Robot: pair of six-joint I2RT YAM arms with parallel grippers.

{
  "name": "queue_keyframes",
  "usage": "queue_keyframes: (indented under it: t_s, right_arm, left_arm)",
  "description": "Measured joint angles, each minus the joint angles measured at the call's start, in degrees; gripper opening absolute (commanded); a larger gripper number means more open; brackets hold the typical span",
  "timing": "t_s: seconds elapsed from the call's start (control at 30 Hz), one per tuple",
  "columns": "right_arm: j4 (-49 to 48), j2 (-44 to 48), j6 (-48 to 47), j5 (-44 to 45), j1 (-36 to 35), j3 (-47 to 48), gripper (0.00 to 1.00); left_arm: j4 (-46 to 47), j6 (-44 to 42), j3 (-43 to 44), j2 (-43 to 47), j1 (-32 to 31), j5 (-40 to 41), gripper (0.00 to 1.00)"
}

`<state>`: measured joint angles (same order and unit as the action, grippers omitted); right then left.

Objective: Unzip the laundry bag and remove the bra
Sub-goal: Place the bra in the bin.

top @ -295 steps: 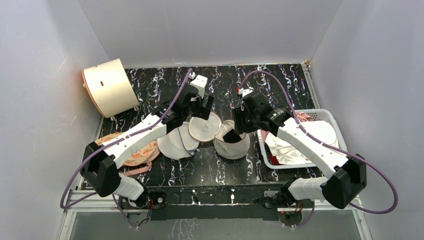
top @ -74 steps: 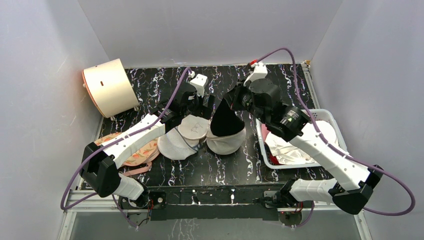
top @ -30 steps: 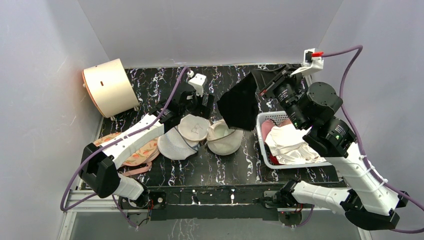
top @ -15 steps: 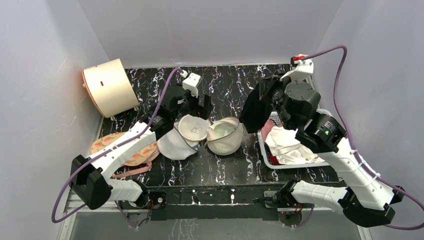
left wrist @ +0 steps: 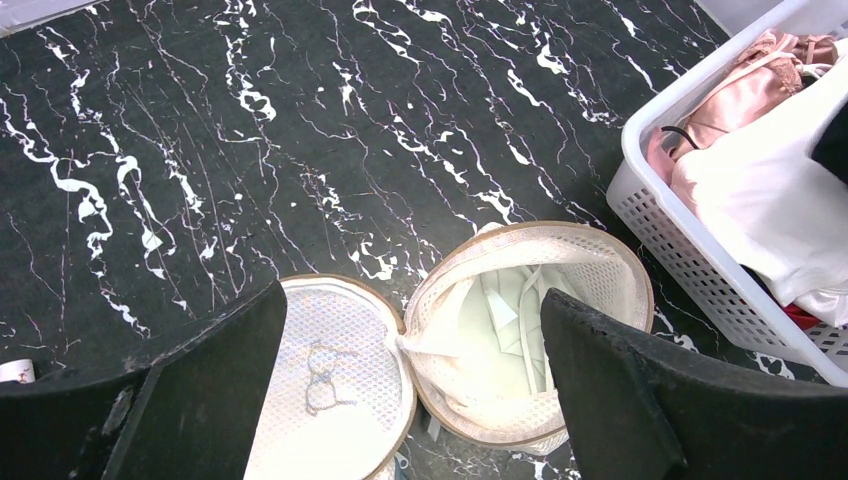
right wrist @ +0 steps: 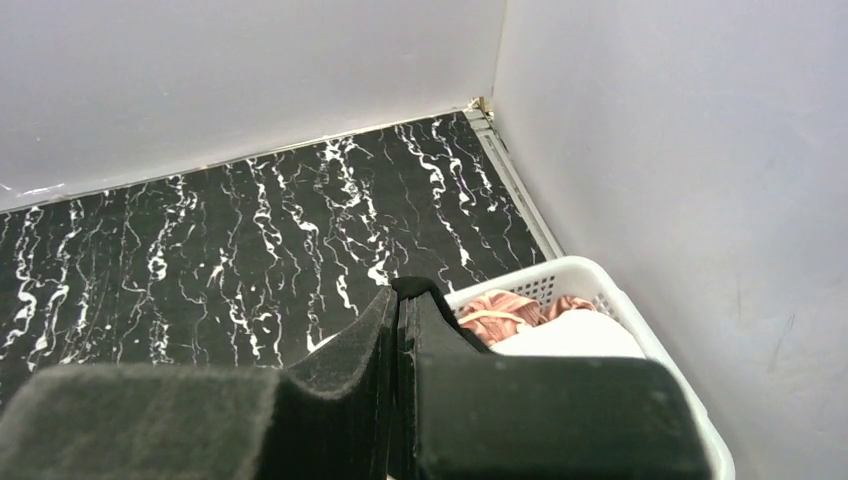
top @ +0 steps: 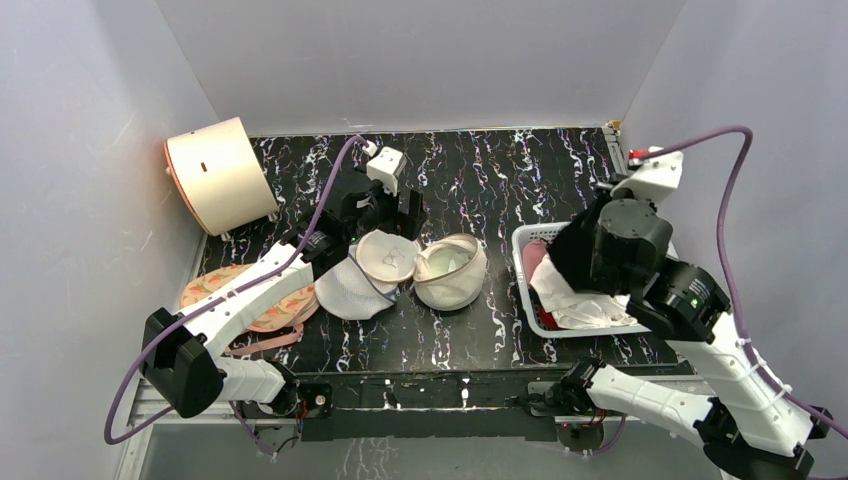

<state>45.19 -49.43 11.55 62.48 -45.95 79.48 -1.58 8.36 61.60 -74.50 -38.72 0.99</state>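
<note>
The laundry bag [top: 450, 272] lies unzipped on the black marble table. Its flat lid [left wrist: 335, 375], with the small line drawing, is folded out to the left. Its round body [left wrist: 530, 340] gapes upward, with pale fabric strips showing inside. My left gripper [left wrist: 412, 330] hovers open well above the table, behind the bag, holding nothing. My right gripper [right wrist: 403, 300] is shut over the white basket [top: 522, 292]. A thin black edge is pinched at its tips. The black fabric of the bra [top: 568, 262] hangs from it above the basket's laundry.
The basket [left wrist: 690, 250] holds white and pink laundry. A white mesh dome bag [top: 345, 292] lies against the lid's left side. A peach bra [top: 262, 308] lies at the left edge. A cream drum [top: 215, 175] stands at the back left by the wall.
My right arm has swung right and up, carrying the black fabric from above the bag to over the basket. My left gripper drew back slightly and stays open.
</note>
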Motion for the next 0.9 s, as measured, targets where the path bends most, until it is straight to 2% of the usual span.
queue_keyframes:
  t_s: [0.2, 0.43, 0.53, 0.57, 0.6, 0.77, 0.9]
  right_arm:
    - [-1.11, 3.89, 3.21, 0.26, 0.09, -10.80, 0.00]
    - [-7.34, -6.27, 11.74, -3.45, 1.68, -25.14, 0.00]
    - [-9.35, -8.44, 13.64, -8.68, 7.89, -27.96, 0.00]
    - [-11.54, -7.87, 14.12, -13.60, 15.10, -29.18, 0.00]
    - [-11.67, -7.80, 14.12, -13.79, 15.72, -29.22, 0.00]
    - [-16.76, -3.87, 14.67, -28.39, 35.74, -32.02, 0.00]
    - [-18.29, -3.72, 16.24, -36.61, 42.60, -33.79, 0.00]
  left_arm:
    - [0.02, 0.00, 0.00, 0.00, 0.00, -0.13, 0.98]
    - [-0.04, -0.02, 0.00, -1.09, 0.00, -0.04, 0.98]
    - [-0.17, -0.07, 0.00, -1.64, 0.00, 0.02, 0.98]
    - [-0.20, -0.09, 0.00, -1.81, 0.00, 0.02, 0.98]
    - [-0.22, -0.17, 0.00, -2.01, 0.00, 0.02, 0.98]
    - [-0.39, -0.24, 0.00, -2.16, 0.00, 0.02, 0.98]
    - [-0.46, -0.24, 0.00, -2.16, 0.00, 0.02, 0.98]
